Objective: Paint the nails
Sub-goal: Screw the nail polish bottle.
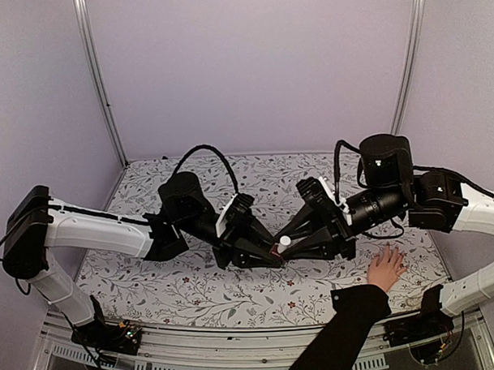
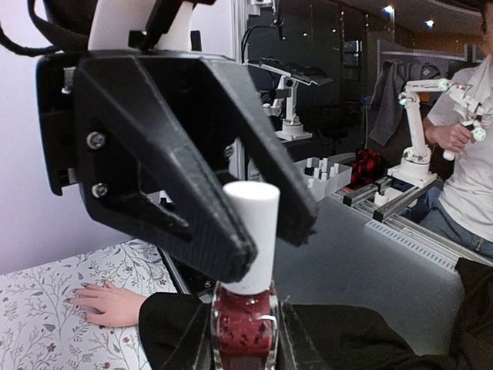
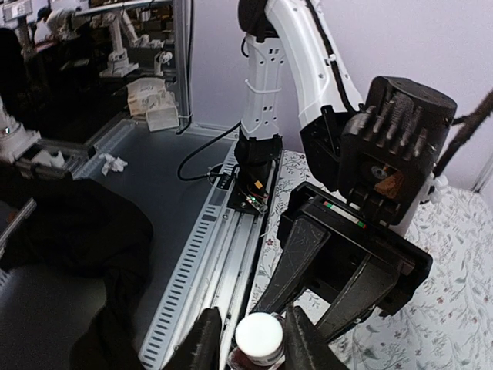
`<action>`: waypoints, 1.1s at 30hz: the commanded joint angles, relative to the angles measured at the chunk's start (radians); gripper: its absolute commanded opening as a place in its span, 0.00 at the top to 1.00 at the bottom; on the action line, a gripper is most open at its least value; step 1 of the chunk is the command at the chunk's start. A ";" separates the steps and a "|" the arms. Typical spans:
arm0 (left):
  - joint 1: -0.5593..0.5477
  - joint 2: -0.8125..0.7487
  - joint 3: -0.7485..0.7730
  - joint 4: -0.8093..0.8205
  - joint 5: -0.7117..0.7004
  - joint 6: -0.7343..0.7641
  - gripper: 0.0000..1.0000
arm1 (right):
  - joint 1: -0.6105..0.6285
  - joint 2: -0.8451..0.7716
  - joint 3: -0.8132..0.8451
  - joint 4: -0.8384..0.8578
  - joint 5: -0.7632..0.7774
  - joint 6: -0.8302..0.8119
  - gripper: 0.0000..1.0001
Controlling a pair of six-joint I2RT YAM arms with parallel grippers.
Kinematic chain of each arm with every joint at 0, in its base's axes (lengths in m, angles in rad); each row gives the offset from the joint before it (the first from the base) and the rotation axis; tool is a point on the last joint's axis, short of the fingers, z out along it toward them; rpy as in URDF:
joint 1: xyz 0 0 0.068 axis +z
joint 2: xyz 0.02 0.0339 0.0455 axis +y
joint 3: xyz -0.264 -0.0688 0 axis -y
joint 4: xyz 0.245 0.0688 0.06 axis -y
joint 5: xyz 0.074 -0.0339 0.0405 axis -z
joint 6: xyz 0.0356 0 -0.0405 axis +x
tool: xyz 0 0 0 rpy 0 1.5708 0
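Note:
A light-skinned hand point(image 1: 386, 268) with a black sleeve lies flat on the flowered table at the front right; its nails are too small to make out. It also shows in the left wrist view point(image 2: 108, 303). My left gripper point(image 1: 274, 254) is shut on a small dark-red bottle point(image 2: 245, 324) and holds it upright above the table's middle. The bottle's white cap point(image 3: 259, 338) stands between the fingers of my right gripper point(image 3: 254, 348). These fingers straddle the cap with a small gap on each side. The right gripper point(image 1: 288, 240) meets the left one left of the hand.
The flowered table cover point(image 1: 194, 288) ends at a metal rail point(image 1: 236, 348) along the near edge. Pale lilac walls and two upright posts close in the back and sides. The black sleeve point(image 1: 341, 332) crosses the near edge at the right.

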 commanded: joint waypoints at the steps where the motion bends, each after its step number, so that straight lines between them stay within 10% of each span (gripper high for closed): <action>1: -0.001 0.008 0.019 0.054 0.025 -0.029 1.00 | 0.007 0.012 0.032 -0.021 -0.027 -0.014 0.82; 6: 0.012 -0.003 -0.003 0.099 -0.009 -0.048 1.00 | 0.008 0.014 0.030 -0.018 0.006 0.002 1.00; 33: 0.003 -0.100 -0.123 0.206 -0.914 0.076 1.00 | 0.006 0.193 -0.019 0.279 0.654 0.262 1.00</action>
